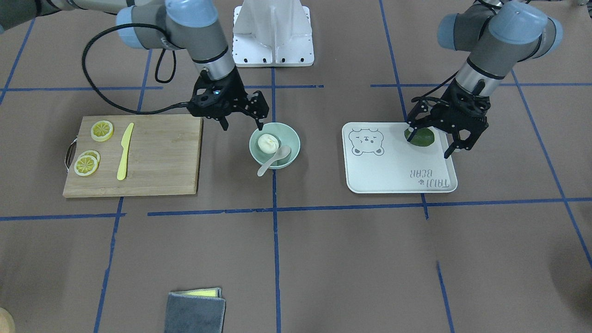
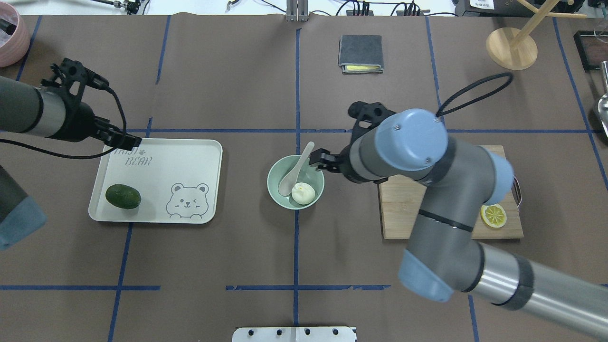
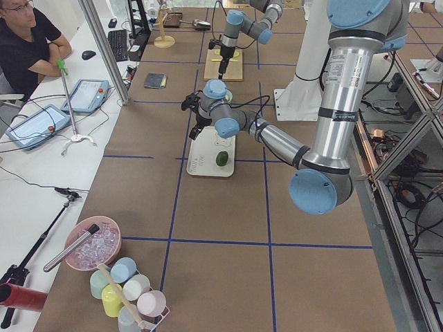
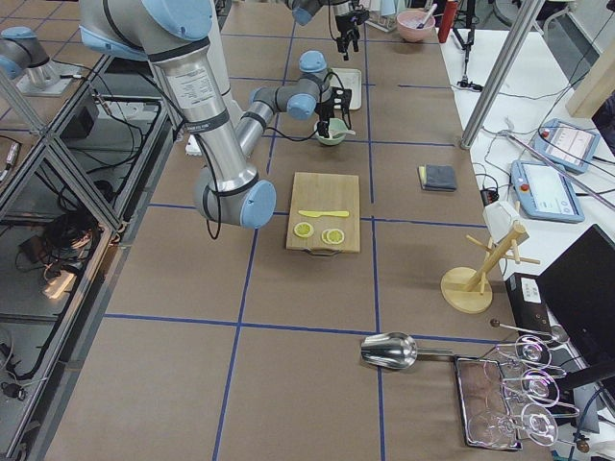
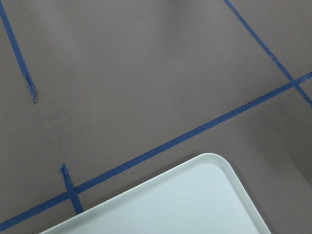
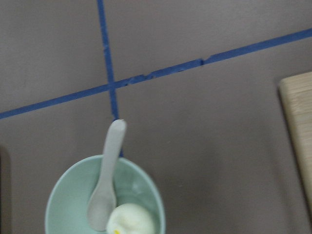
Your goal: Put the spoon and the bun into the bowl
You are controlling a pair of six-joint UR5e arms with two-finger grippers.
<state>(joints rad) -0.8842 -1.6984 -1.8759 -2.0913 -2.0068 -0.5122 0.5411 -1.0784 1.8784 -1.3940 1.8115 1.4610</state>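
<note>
The pale mint-green bowl (image 1: 292,140) stands at the table's middle, also in the overhead view (image 2: 274,190) and the right wrist view (image 6: 63,195). The white bun (image 1: 268,142) (image 2: 303,193) (image 6: 129,220) lies inside it. The beige spoon (image 1: 274,160) (image 2: 297,168) (image 6: 105,180) rests with its scoop in the bowl and its handle over the rim. My right gripper (image 1: 243,124) is open and empty, raised just beside the bowl on the cutting-board side. My left gripper (image 1: 432,141) is open and empty above the white tray's far corner.
A wooden cutting board (image 1: 162,157) with lemon slices (image 1: 101,130) and a yellow knife (image 1: 125,150) lies to the right of my right gripper. The bear-printed tray (image 1: 393,171) holds a dark green avocado (image 2: 123,196). A grey cloth (image 2: 361,53) lies at the far side.
</note>
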